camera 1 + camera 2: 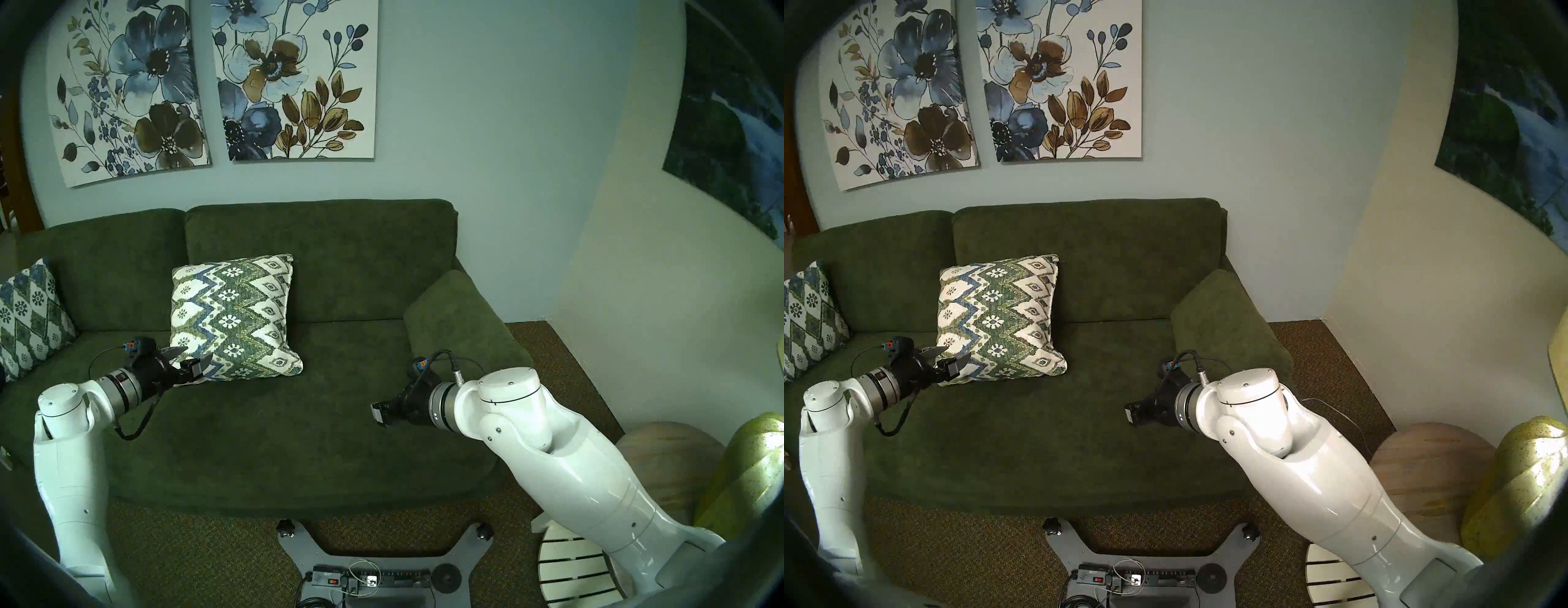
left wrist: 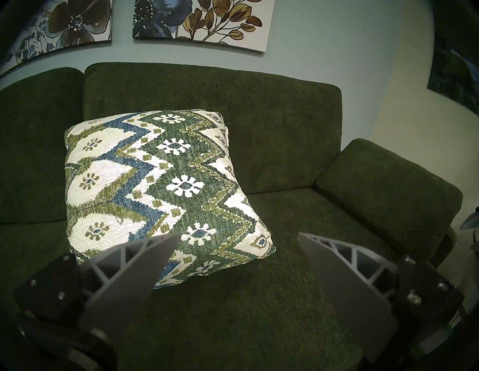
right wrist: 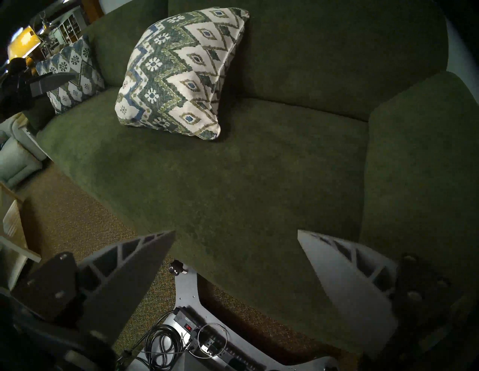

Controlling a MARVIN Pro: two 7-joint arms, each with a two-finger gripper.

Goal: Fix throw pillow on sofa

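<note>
Pale blue wall behind, two flower paintings (image 1: pixel 212 85) hung side by side on it, a third dark picture (image 1: pixel 729 110) on the cream wall to my right. Brown carpet (image 1: pixel 551 369) underfoot.

One sofa (image 1: pixel 339 424), dark green: two back cushions, one long seat. Two patterned pillows on it. The throw pillow (image 1: pixel 233 316), cream with green and blue zigzags, stands near the middle of the seat, leaning back against the right-hand back cushion. The second pillow (image 1: pixel 27 314), bluer, diamond pattern, sits at the far left end.

Two arms in view. My left claw (image 1: pixel 191 358) is spread wide, hovering just in front of the throw pillow's lower left corner; from my wrist camera I see the fingers (image 2: pixel 134 261) apart with nothing between them, and I cannot tell if a tip touches fabric. My right claw (image 1: pixel 379 414) is also spread, empty, over bare seat well to the right of the throw pillow.
</note>
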